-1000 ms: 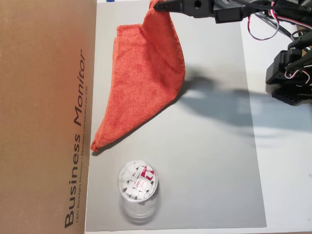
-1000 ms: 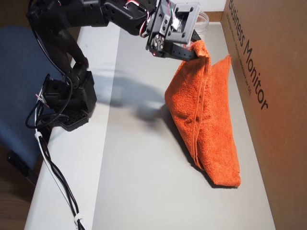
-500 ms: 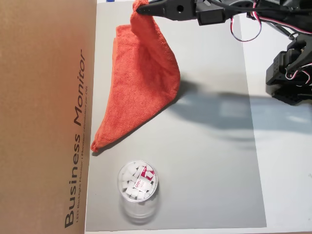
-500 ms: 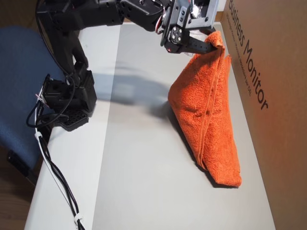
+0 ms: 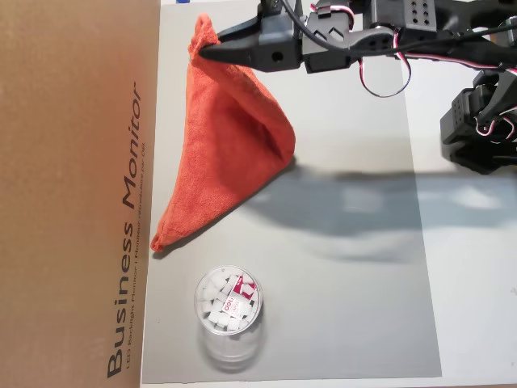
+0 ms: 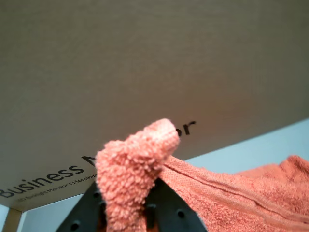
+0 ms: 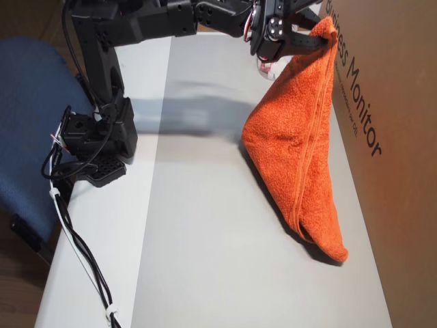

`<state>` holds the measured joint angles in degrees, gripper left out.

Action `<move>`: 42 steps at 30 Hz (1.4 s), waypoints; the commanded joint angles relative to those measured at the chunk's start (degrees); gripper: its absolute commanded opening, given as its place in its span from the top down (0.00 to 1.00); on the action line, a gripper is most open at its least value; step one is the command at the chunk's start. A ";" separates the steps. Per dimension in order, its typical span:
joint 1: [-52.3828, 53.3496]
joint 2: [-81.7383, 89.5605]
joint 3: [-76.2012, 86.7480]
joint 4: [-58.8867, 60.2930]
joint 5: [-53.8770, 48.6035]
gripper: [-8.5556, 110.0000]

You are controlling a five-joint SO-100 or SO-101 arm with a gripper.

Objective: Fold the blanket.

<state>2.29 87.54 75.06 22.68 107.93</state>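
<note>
The orange-red terry blanket (image 5: 224, 149) hangs in a folded triangular drape, one corner lifted and the lower end resting on the grey mat. It also shows in the other overhead view (image 7: 295, 147), and its pinched corner fills the wrist view (image 6: 135, 164). My black gripper (image 5: 203, 50) is shut on that top corner, close to the cardboard box; it shows in the other overhead view (image 7: 322, 35) too. In the wrist view the fingers (image 6: 164, 210) clamp the cloth from both sides.
A brown cardboard box marked "Business Monitor" (image 5: 73, 194) stands right beside the blanket. A clear plastic cup (image 5: 229, 311) with white pieces inside stands on the mat (image 5: 347, 307) below the blanket. The arm's base (image 7: 95, 147) and cables sit at the table's edge.
</note>
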 commanded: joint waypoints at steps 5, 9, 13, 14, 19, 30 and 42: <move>-2.37 -3.52 -3.78 -5.54 -7.03 0.93; -3.87 -6.94 -3.69 -10.37 -13.01 0.93; -5.01 -10.55 -3.69 -15.03 -17.31 0.93; -5.36 -11.43 -3.69 -16.00 -18.37 0.93; -7.21 -16.00 -3.78 -20.92 -22.76 0.93; -11.25 -28.65 -10.28 -28.21 -27.60 0.93; -13.71 -42.98 -24.87 -28.13 -31.99 0.93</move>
<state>-10.99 44.38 54.05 -4.13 76.82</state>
